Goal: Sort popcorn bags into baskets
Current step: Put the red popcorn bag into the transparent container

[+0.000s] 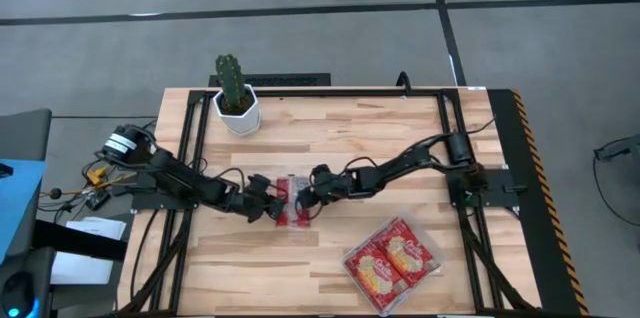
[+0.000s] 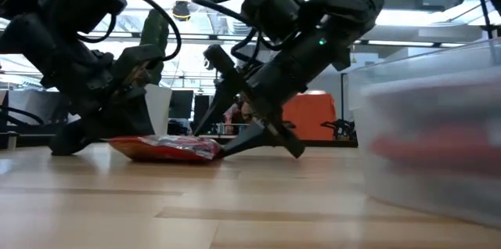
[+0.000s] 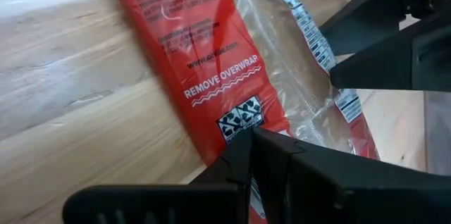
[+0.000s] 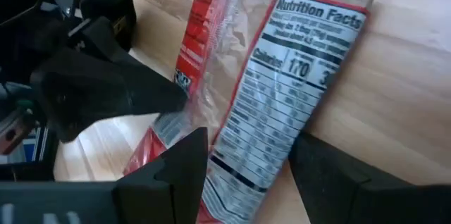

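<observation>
One narrow red-and-grey popcorn bag [image 1: 293, 201] lies flat mid-table, between both grippers. My left gripper [image 1: 268, 203] is shut at the bag's left long edge, and its closed fingers [image 4: 120, 90] show as one dark wedge in the right wrist view. My right gripper [image 4: 246, 153] is open. Its two fingers straddle the end of the bag [image 4: 282, 90] that bears the nutrition panel, with their tips down at the table [image 2: 262, 149]. The clear tray [image 1: 352, 270] sits near the table's near right corner and holds two wide red-and-yellow bags [image 1: 393, 261]. My left gripper has its shut fingertips [image 3: 251, 143] on the red long edge of the bag [image 3: 225, 122], coming in low from the table's left, across the bag. The fingers hide whether they pinch the edge or press on it. The bag lies on the table. My right gripper, open, slants down from the table's right. One fingertip [image 2: 228, 150] meets the bag's right edge [image 2: 211, 151]. Whether the other finger [image 4: 331, 171] touches the bag, I cannot tell.
A white pot with a cactus [image 1: 237, 108] stands near the far left corner. The tray's clear wall [image 2: 423, 124] rises close by on the near right. Bare wood lies along the near edge left of the tray.
</observation>
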{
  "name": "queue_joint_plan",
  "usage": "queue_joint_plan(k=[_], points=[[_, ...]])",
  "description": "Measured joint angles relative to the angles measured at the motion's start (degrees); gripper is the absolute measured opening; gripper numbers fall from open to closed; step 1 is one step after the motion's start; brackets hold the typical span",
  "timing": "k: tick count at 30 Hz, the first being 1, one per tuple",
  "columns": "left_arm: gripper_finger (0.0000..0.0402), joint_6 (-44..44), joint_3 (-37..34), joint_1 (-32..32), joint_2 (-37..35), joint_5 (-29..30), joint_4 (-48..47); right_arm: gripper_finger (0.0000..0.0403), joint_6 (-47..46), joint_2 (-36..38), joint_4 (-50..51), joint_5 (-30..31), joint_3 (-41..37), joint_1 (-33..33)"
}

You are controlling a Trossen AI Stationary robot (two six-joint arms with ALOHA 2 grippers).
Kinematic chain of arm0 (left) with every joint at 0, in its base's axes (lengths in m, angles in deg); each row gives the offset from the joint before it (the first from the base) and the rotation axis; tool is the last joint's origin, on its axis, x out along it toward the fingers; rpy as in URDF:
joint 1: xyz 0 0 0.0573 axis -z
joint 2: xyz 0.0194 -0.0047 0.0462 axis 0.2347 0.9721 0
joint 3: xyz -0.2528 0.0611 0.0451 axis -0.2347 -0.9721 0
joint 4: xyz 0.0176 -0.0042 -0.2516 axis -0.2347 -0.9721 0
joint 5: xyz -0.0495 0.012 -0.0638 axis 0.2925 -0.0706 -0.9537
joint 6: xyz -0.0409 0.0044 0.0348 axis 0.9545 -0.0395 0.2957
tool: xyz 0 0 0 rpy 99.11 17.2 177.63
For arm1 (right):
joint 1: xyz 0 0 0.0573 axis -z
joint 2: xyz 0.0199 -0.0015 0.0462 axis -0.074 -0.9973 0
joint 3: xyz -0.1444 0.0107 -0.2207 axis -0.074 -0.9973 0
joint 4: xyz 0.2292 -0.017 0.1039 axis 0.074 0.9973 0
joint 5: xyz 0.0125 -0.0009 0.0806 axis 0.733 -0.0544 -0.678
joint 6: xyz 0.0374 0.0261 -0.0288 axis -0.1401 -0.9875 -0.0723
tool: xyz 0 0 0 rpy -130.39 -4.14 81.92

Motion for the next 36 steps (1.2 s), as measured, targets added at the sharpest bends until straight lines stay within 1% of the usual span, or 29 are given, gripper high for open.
queue_joint_plan(k=[5, 8, 11, 15, 16, 17, 20, 21, 24, 27, 31, 34, 36], points=[[0.0, -0.45, 0.21, -0.93, 0.05, -0.91, 0.43, 0.0224, -0.06, -1.92, 0.42, -0.09, 2.05, 0.04], [0.0, -0.86, 0.2, -1.25, 0.06, -1.47, 0.93, 0.02, 1.57, -1.87, 1.27, -0.21, 2.82, 0.05], [0.0, -1.1, 0.19, -1.32, -1.17, -2.06, 1.5, 0.0141, 1.78, -1.96, 1.97, -0.47, 3.47, 0.07], [0.0, -3.3, 0.96, -1.48, -5.81, -3.58, 1.25, 0.0042, 2.32, -0.92, 1.36, -2.09, 3.58, 0.42], [0.0, -4.23, 1.05, -1.57, -7.19, -3.51, 0.67, 0.0023, 3.19, -0.51, 1.28, -2.23, 3.65, 0.42], [0.0, -4.71, 1.18, -1.79, -8.43, -4.1, 0.62, 0.0014, 4.39, 0.4, 2.38, -2.51, 3.58, 0.66], [0.0, -4.58, 1.29, -2.23, -13.73, -6.81, 0.22, 0.0016, 5.03, 2.24, 2.72, -3.41, 3.92, 1.41], [0.0, -4.47, 1.29, -2.24, -15.64, -7.72, 0.23, 0.0015, 5.74, 3.5, 4.46, -3.42, 3.79, 1.69], [0.0, -4.6, 1.44, -1.95, -22.79, -8.76, 0.62, 0.0006, 8.95, 7.22, 6.38, -3.49, 3.81, 2.41], [0.0, -7.92, 2.56, -1.25, -30.55, -8.13, 0.39, 0.0008, 12.46, 13.55, 12.98, -4.5, 3.87, 2.58], [0.0, -16.69, 5.06, -0.78, -39.8, -6.89, 0.83, 0.0005, 16.55, 21.87, 27.18, -4.5, 3.76, 0.67], [0.0, -22.65, 7.14, -0.73, -44.51, -6.51, 0.77, 0.0007, 16.77, 28.02, 36.7, -4.48, 3.76, -2.98], [0.0, -26.19, 7.52, -0.62, -46.95, -5.42, 0.35, 0.0009, 14.71, 31.44, 40.71, -4.45, 3.91, -6.97]])
